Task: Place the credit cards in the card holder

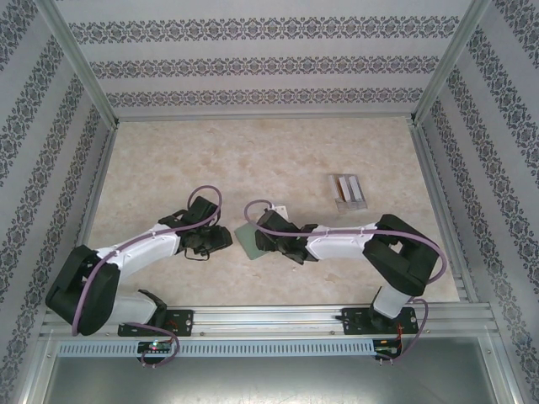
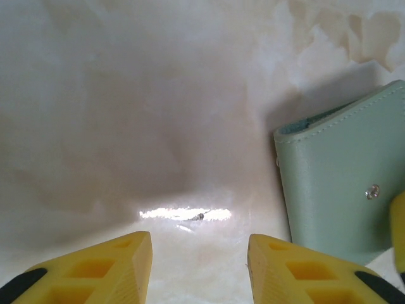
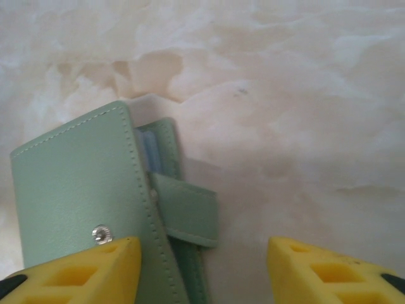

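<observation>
Both grippers hang low over the pale marbled table (image 1: 210, 151). The left gripper (image 2: 199, 259) has its yellow fingers apart with bare table between them. The right gripper (image 3: 204, 250) is spread too, gripping nothing. Between the two lies the small flat sage-green leather card holder (image 3: 76, 190), folded, its tab (image 3: 190, 215) loose and a thin pale blue edge (image 3: 154, 152) showing inside. Farther right stands a clear plastic slotted rack (image 1: 348, 192).
</observation>
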You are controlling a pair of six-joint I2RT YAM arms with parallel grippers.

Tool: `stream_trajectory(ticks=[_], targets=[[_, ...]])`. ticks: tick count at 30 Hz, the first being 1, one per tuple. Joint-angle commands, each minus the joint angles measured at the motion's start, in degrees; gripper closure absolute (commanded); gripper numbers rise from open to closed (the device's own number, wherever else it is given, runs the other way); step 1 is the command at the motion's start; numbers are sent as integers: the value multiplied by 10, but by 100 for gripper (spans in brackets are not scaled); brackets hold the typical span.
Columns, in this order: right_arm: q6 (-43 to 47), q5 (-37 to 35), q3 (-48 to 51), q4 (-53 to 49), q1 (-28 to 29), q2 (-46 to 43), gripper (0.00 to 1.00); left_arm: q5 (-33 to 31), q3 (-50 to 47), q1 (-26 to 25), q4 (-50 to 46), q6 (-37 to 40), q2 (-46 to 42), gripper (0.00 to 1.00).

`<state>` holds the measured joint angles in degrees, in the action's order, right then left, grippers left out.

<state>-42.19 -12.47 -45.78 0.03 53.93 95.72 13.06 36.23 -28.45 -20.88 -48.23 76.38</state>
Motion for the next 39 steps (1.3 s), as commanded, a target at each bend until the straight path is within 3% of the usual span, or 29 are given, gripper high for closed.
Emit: stream_trajectory(ticks=[1, 6, 11, 18, 26, 31, 35, 39], targets=[[-12, 36, 13, -17, -32, -35, 42, 2, 11, -8, 30, 9, 17, 54], [53, 113, -11, -27, -55, -34, 43, 14, 57, -18, 24, 25, 47, 50], [75, 170, -33, -21, -70, 20, 45, 28, 97, -24, -11, 45, 52, 49], [59, 171, -60, -31, -64, 81, 44, 10, 102, -24, -12, 53, 87, 49], [41, 129, -70, -70, -65, 79, 70, -33, 122, -25, -18, 65, 143, 46], [18, 115, -63, -70, -69, 67, 77, -49, 136, -26, -13, 72, 166, 46], [-1, 152, -66, -70, -77, 65, 86, -54, 146, -28, -15, 73, 178, 45], [-22, 153, -56, -65, -80, 44, 88, -89, 160, -41, -41, 88, 210, 46]])
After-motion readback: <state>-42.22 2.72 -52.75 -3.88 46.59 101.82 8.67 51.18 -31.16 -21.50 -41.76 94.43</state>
